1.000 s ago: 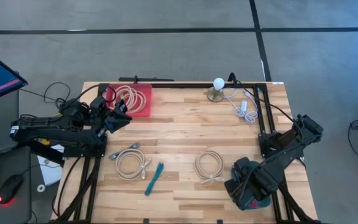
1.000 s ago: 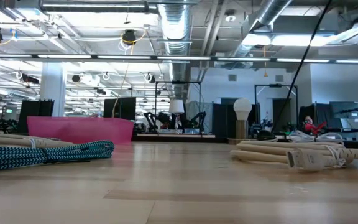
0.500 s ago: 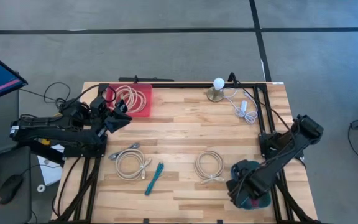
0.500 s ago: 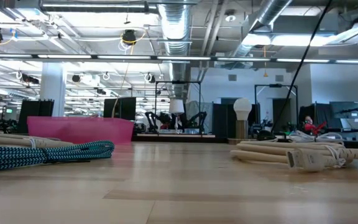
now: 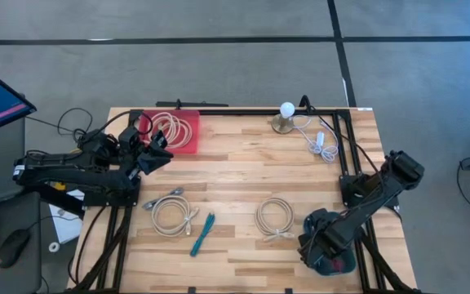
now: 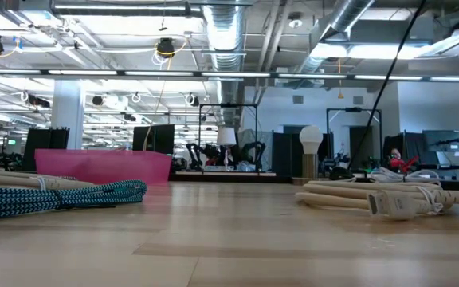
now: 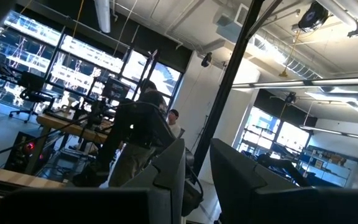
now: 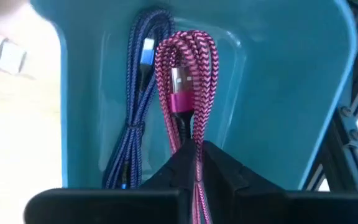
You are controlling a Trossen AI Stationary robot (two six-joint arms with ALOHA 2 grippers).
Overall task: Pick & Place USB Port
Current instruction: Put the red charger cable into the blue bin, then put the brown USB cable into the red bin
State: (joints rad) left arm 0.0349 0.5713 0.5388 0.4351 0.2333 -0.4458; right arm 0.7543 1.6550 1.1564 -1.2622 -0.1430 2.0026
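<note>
Wooden table: right gripper clamping pink cable, hanging over teal bin; lowering fully before releasing advisable. Left gripper idling near red tray, jaws slightly parted.

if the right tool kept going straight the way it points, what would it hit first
Probably the floor of the teal tray. The right tool is shut on the pink cable and points down into the tray, with a blue cable lying beside it. Depth is unclear.
</note>
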